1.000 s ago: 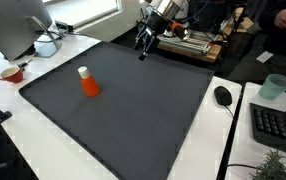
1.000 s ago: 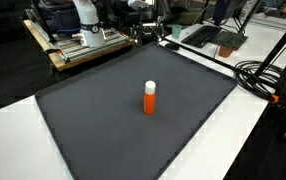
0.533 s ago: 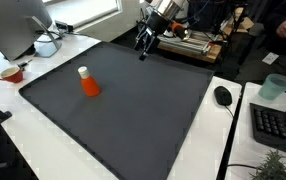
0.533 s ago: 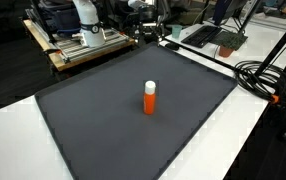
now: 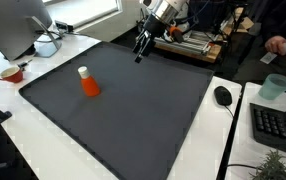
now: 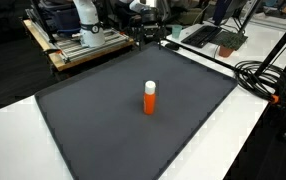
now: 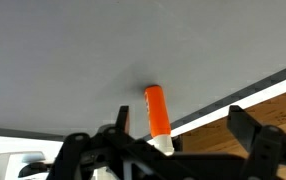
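An orange bottle with a white cap stands upright on the dark grey mat, left of its middle; it also shows in an exterior view and in the wrist view, where the picture stands upside down. My gripper hangs over the far edge of the mat, well away from the bottle. It also shows in an exterior view. In the wrist view my gripper has its two fingers spread wide with nothing between them.
A monitor and a red cup stand beside the mat. A mouse, keyboard and green cup sit opposite. Wooden frames and cables border the mat.
My gripper has shifted slightly along the mat's far edge. The bottle has not moved.
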Available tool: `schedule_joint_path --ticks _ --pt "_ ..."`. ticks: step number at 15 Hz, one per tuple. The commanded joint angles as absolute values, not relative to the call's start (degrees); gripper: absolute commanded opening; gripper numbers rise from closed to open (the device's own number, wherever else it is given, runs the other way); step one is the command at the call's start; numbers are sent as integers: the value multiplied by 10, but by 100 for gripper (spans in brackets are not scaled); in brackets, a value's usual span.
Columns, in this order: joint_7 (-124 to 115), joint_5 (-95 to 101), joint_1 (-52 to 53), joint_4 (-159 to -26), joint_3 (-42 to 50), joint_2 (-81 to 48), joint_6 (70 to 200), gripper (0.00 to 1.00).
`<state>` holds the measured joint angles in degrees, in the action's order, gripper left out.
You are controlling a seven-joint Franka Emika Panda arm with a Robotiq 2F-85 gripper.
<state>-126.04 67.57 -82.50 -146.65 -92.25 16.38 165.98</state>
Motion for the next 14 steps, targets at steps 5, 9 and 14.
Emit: schedule_joint_path --ticks 5,9,14 --pt "-1304 657 -1040 -1393 -1113 310 1732 100" --pt "-1297 660 -1131 -1337 -1176 378 1777 100" --pt "-1288 660 -1165 -1335 -1199 366 1776 100"
